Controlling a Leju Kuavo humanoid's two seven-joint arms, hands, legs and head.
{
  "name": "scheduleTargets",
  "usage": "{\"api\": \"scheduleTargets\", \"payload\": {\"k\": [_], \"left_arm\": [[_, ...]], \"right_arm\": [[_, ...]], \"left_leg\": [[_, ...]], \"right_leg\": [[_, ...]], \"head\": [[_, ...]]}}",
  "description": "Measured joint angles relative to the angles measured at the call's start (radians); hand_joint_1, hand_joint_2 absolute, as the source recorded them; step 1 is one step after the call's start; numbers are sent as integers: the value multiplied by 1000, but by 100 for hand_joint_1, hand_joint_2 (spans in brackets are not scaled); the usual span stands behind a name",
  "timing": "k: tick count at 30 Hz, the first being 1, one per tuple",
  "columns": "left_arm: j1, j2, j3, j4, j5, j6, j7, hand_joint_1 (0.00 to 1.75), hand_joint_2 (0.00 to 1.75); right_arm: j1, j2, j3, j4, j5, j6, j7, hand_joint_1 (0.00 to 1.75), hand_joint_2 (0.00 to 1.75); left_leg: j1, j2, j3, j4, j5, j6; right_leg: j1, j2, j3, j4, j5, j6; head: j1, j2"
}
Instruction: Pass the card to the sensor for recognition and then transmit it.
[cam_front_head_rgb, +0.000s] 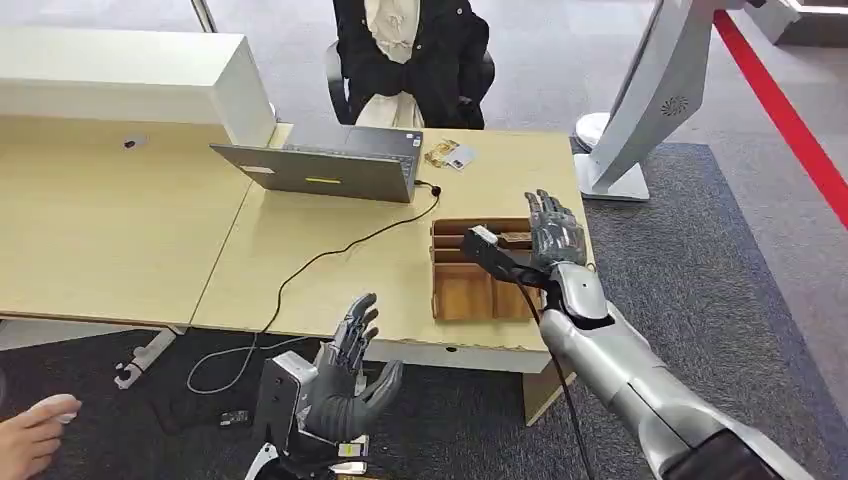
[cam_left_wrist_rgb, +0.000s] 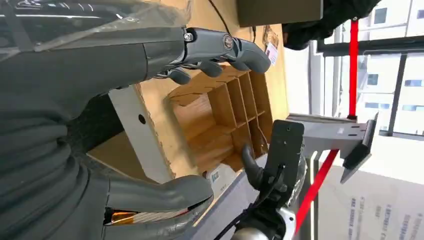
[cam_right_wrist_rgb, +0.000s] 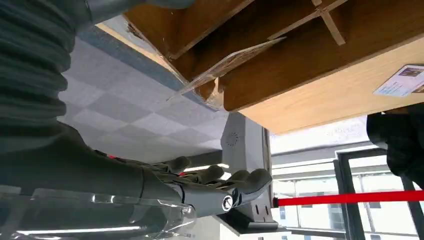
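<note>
While your left hand (cam_front_head_rgb: 345, 385) is held spread and empty in front of the desk (cam_front_head_rgb: 330, 270) edge, your right hand (cam_front_head_rgb: 556, 232), fingers apart and holding nothing, hovers over the tray (cam_front_head_rgb: 462, 292). A card (cam_right_wrist_rgb: 227, 64) leans edge-up in a slot just beneath it. More cards (cam_front_head_rgb: 452, 155) lie beyond, by the laptop (cam_front_head_rgb: 325, 165).

Divided tray (cam_front_head_rgb: 480, 290) at table (cam_front_head_rgb: 120, 240) front right corner, laptop (cam_front_head_rgb: 325, 170) behind, cards (cam_front_head_rgb: 452, 155) right of laptop

matt wooden tray (cam_front_head_rgb: 462, 296), pale wood-look desk (cam_front_head_rgb: 330, 260)
</note>
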Motion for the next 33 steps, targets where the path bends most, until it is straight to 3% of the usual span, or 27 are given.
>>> {"api": "scheduleTargets", "payload": {"k": [33], "left_arm": [[1,0,0,0,8,6,-4,0,175]], "right_arm": [[-57,52,42,78,-24,17,-15,0,175]], "left_leg": [[0,0,0,0,0,0]], "right_leg": [[0,0,0,0,0,0]], "head": [[0,0]]}}
